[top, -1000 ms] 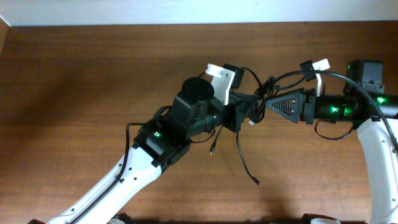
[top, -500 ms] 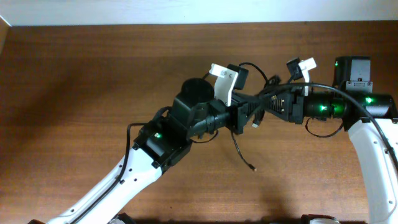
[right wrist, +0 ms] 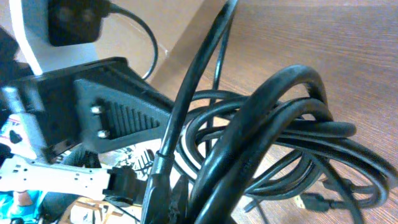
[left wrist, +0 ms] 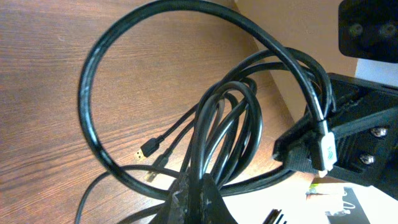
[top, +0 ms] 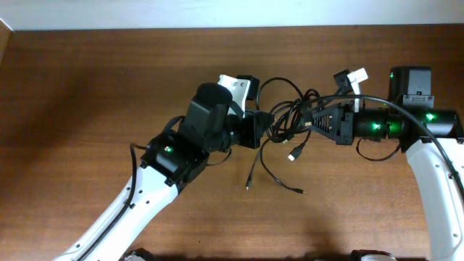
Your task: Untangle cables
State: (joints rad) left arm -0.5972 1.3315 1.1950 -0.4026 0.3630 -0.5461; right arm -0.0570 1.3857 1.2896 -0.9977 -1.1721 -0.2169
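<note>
Jaws, left gripper: clenched on the cables. In the left wrist view the black strands funnel down into the pinch between its fingers.

Jaws, right gripper: clenched on the same bundle from the right. In the right wrist view the strands run down into its grip at the bottom edge.

Writing: one white tag sits on a strand lying against the right gripper's tip. Its marks are too small to read.

Near: two thin tails drop from the bundle toward the near side of the tabletop. One ends at a small tip, the other further left. Whether they touch the wood, cannot tell. A small plug sits just near of the bundle. The left wrist view shows gold-tipped plug ends inside the big loop.

Middle: both grippers point at each other, tips close, with the knot of loops between them and held off the wood. The left gripper's ribbed black body crowds the left of the right wrist view.

Far: several loops arch beyond the grippers. A white bracket on the left wrist and another white bracket on the right wrist flank them.
</note>
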